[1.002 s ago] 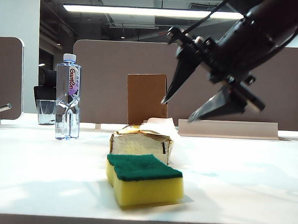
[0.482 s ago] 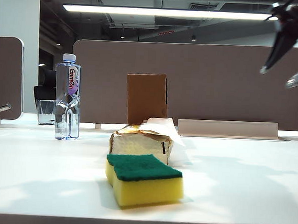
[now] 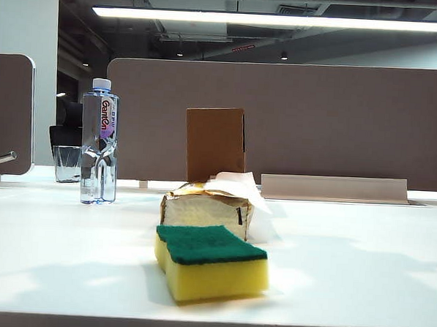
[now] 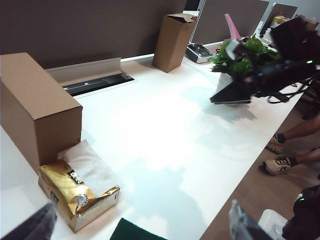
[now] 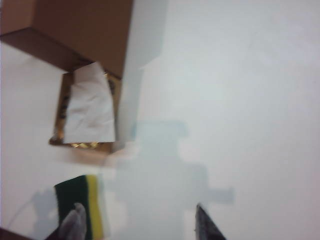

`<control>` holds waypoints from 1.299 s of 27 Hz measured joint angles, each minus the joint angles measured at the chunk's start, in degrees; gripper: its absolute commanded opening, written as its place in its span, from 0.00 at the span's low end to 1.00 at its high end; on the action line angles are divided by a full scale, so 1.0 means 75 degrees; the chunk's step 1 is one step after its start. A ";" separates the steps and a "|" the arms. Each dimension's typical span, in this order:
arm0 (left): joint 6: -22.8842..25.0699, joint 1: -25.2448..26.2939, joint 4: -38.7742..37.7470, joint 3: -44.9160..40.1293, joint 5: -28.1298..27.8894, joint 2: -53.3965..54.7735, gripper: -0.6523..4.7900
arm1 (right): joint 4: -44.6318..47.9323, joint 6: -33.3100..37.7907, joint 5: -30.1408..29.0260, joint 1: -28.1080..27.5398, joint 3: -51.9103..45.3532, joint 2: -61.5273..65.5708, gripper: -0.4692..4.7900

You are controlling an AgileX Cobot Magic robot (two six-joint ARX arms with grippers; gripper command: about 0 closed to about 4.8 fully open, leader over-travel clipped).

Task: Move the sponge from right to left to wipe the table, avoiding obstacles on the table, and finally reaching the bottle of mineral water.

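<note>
**End effectors wide apart, sponge alone on the surface**

Right end effector (image 5: 137, 225) shows in its own wrist view only as two blurred fingertips at the frame edge, spread apart with nothing between them. It hangs above the white surface (image 5: 240, 100), and one fingertip (image 5: 74, 222) overlaps the sponge (image 5: 80, 207) in that picture; whether it touches cannot be told. The same arm appears in the left wrist view as a dark shape (image 4: 270, 70) raised over the surface, partly masking a green plant (image 4: 240, 57).

Left end effector (image 4: 140, 222) is also cut off: only two dark finger ends show, set wide apart and gripping nothing. Just a green corner of the sponge is visible there.

Neither end effector appears in the exterior view. There the sponge (image 3: 211, 262), yellow with a green top, lies near the front edge of the surface. The tissue pack (image 3: 207, 207) sits just behind the sponge, a white tissue sticking out; whether the two touch is unclear. The brown cardboard box (image 3: 215, 143) stands upright behind the pack. The bottle of mineral water (image 3: 99, 142) stands left of the sponge and further back, well apart, with a glass cup (image 3: 67, 163) just to the left of it.
</note>
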 measured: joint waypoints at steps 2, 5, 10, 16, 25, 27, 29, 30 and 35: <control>0.0000 0.0000 -0.0003 0.0000 0.0000 0.0006 0.95 | -0.0358 -0.0009 -0.0076 0.0003 0.0140 -0.0280 0.62; 0.0003 0.0000 -0.0195 0.0000 0.0000 0.0006 0.95 | -0.1169 -0.0009 -0.0105 0.0000 0.0306 -0.0930 0.62; 0.0006 0.0000 -0.0711 0.0000 -0.0006 0.0009 0.95 | -0.1702 0.0221 -0.0172 0.0000 0.0323 -0.1801 0.62; 0.0003 0.0000 -0.1396 0.0000 -0.0006 0.0015 0.98 | -0.2302 0.0393 -0.0326 0.0000 0.0332 -0.2521 0.62; 0.0321 0.0000 -0.2716 -0.0420 -0.0006 0.0020 1.00 | -0.3083 0.0425 -0.0478 0.0003 0.0329 -0.2978 0.61; 0.0350 0.0000 -0.2707 -0.0469 -0.0003 0.0038 1.00 | -0.3130 0.0425 -0.0562 0.0003 0.0329 -0.2975 0.61; 0.0353 0.0000 -0.2728 -0.0545 0.0009 0.0093 1.00 | -0.3191 0.0425 -0.0589 0.0003 0.0329 -0.2973 0.61; 0.0356 0.0000 -0.2722 -0.0618 0.0082 0.0160 1.00 | -0.3249 0.0425 -0.0603 0.0003 0.0329 -0.2973 0.61; 0.0356 0.0000 -0.2734 -0.0968 0.0280 0.0560 1.00 | -0.3299 0.0481 -0.1017 0.0015 0.0329 -0.2975 0.61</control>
